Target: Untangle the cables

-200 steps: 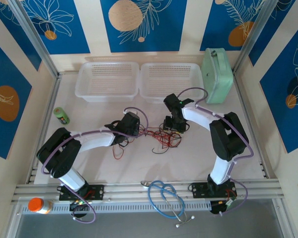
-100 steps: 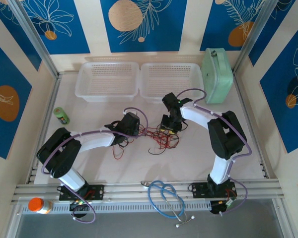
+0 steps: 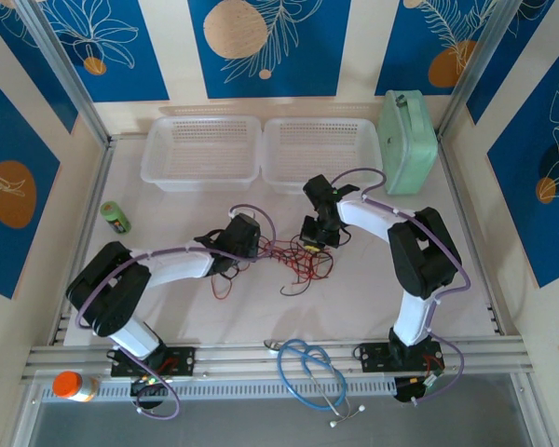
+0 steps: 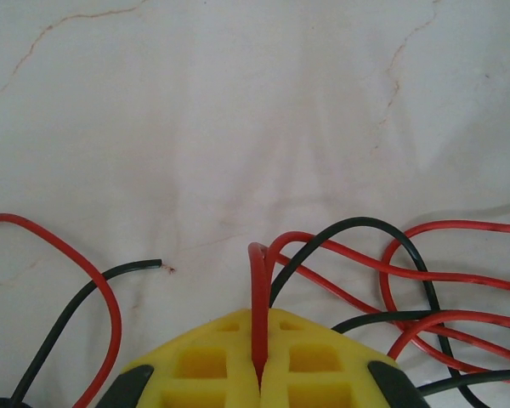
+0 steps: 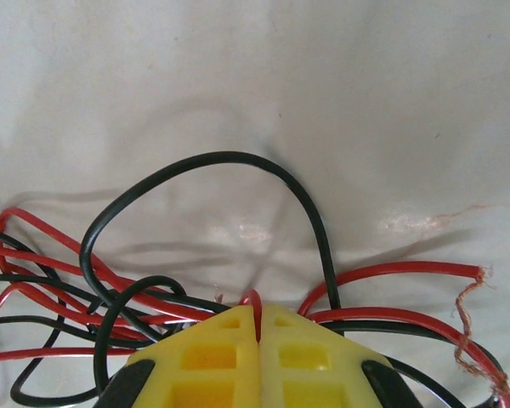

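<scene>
- Both pairs of jaws are shut. The left jaws pinch one red strand of the cables upright between their yellow fingers. The right jaws are closed with a small red loop caught at the seam of their own yellow fingers.
- White worktop, fenced by metal rails, has bare room in front of the tangle and along the right side.
- Left arm lies low, reaching rightward from its base at the near left. Right arm rises from the near right, folds at the elbow and reaches leftward. The two wrists face each other, close together.
- Two clear baskets, left basket and right basket, sit side by side at the far edge, with a pale green case just right of them.
- Blue stethoscope lies on the near rail between the arm bases.
- Red and black, the cables bunch at the worktop's centre between the wrists, with loose loops trailing toward the near side.
- Small green bottle lies near the left edge. An orange-capped bottle sits beyond the near-left rail.
</scene>
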`<state>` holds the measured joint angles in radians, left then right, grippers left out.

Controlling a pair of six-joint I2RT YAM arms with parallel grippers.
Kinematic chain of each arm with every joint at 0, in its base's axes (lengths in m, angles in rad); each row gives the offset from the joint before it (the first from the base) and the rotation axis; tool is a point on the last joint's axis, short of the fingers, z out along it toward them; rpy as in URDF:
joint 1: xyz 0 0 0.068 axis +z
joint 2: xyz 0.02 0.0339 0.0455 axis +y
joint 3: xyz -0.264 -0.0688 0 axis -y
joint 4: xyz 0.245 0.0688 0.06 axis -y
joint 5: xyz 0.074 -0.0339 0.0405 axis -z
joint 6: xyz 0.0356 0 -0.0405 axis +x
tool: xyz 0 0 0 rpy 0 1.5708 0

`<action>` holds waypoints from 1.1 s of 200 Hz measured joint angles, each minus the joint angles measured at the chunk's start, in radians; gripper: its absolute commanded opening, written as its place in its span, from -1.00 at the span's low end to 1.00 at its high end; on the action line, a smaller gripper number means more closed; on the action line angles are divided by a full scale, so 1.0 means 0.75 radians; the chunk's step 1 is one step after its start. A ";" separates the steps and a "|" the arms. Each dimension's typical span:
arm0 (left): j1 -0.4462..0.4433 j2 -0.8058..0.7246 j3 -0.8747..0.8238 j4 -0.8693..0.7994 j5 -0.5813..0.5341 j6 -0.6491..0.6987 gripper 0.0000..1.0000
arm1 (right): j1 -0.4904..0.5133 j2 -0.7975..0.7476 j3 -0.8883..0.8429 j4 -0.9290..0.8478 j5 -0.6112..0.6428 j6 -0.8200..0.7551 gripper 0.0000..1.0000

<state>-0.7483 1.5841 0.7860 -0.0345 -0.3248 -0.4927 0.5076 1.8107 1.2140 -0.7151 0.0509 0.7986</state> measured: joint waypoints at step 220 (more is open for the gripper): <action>0.083 -0.060 -0.052 -0.165 -0.162 -0.029 -1.00 | -0.482 -0.519 -0.435 -0.097 0.481 -0.043 -1.00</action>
<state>-0.6857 1.5391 0.7471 -0.1585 -0.4461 -0.5144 0.1463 1.4216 0.8879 -0.7876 0.4118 0.7666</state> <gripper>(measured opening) 0.050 0.050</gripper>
